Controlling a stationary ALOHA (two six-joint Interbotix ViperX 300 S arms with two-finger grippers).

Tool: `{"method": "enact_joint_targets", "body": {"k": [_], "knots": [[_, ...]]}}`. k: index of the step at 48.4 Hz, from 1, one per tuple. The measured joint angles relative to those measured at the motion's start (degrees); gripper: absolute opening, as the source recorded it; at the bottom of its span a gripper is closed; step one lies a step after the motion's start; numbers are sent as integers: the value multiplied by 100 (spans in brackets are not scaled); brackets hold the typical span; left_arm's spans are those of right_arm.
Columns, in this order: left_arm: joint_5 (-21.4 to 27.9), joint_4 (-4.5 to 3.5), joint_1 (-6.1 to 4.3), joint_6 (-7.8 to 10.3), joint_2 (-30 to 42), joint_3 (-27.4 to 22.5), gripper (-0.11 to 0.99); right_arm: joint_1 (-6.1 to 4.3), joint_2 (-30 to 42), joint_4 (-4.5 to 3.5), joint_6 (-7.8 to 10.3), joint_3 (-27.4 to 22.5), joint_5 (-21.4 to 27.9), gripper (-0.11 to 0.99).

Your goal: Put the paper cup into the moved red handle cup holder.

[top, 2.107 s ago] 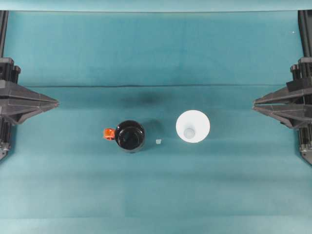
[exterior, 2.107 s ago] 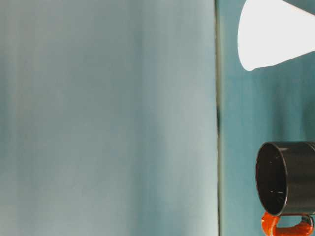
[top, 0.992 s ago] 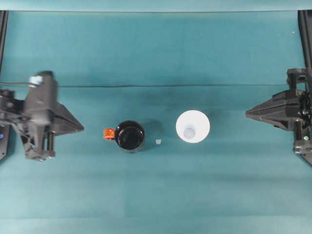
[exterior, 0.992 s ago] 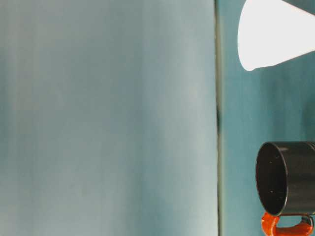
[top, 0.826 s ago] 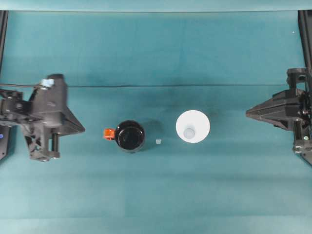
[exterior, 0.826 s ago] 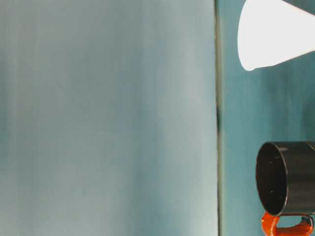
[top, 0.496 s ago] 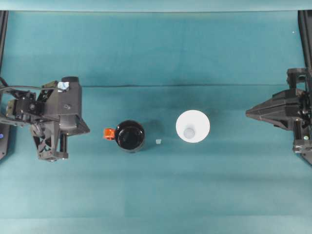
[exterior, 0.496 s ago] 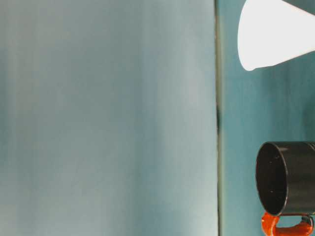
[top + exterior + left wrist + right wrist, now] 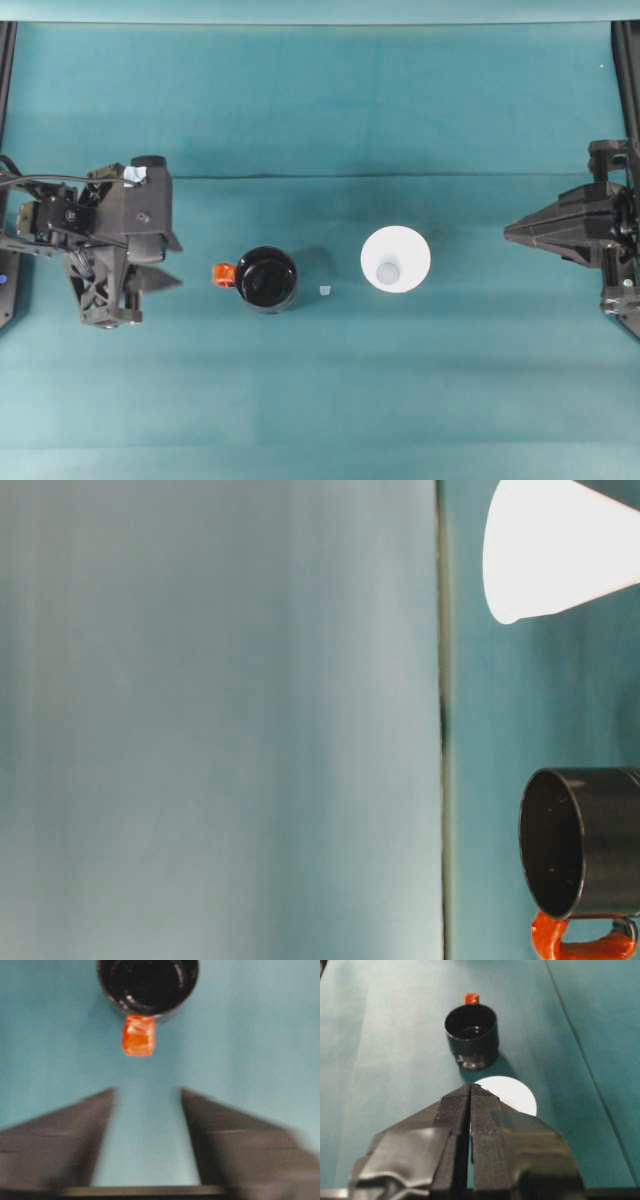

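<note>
Left gripper (image 9: 172, 262) jaws parted wide, aimed at orange tab of red handle cup holder (image 9: 266, 279), near, not touching. Right gripper (image 9: 470, 1091) jaws pressed together, empty, well apart from paper cup (image 9: 396, 259), which stands just beside holder on teal table (image 9: 320, 400)

Risk: misjudged approach nudges tab, holder spins or slides

Versus 0.5 s ago: left jaws have spread; cup, holder unmoved

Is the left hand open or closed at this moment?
Open. In the left wrist view the two fingers of the left hand stand apart, with bare table between them, pointing at the orange handle of the red handle cup holder.
</note>
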Motion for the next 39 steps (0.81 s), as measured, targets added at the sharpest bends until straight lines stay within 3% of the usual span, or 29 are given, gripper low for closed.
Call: {"method": "enact_joint_targets", "body": {"k": [3, 6, 29, 39], "knots": [[-88, 0, 0, -9, 62, -9, 90, 0, 0, 0, 0, -9, 9, -10], [-176, 0, -9, -9, 158, -26, 97, 0, 0, 0, 0, 0, 9, -10], [-527, 0, -18, 0, 1266, -193, 98, 0, 0, 0, 0, -9, 9, -10], [-765, 0, 62, 18, 1652, -272, 98, 0, 0, 0, 9, -9, 9, -10]]}}
